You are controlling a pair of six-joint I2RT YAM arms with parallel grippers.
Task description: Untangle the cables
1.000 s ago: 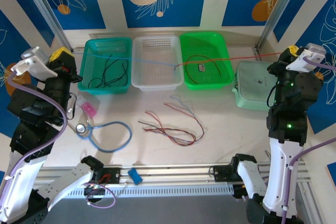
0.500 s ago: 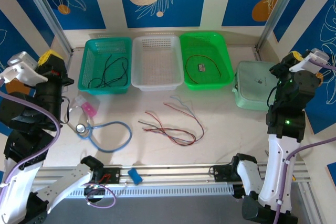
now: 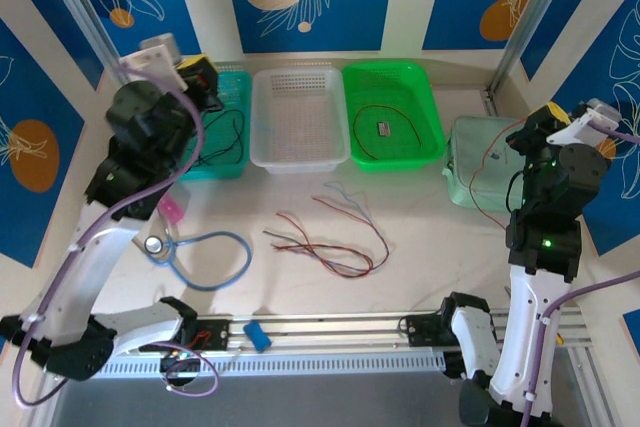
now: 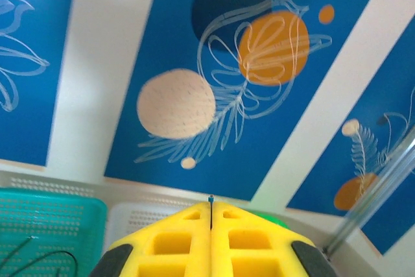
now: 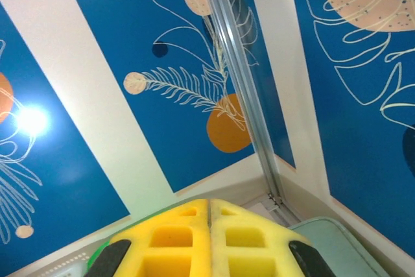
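Red cables (image 3: 320,254) loose, well inside table (image 3: 440,252) edges

A loose tangle of thin red, black and pale grey-blue cables (image 3: 330,237) lies flat on the table (image 3: 430,237), between the grippers and well apart from both. A black cable (image 3: 222,142) curls in the teal basket (image 3: 225,171), just beside the left gripper (image 3: 200,69). A red cable (image 3: 385,125) loops in the green basket (image 3: 395,159). A red cable (image 3: 476,185) droops from near the right gripper (image 3: 545,117), possibly pinched there.
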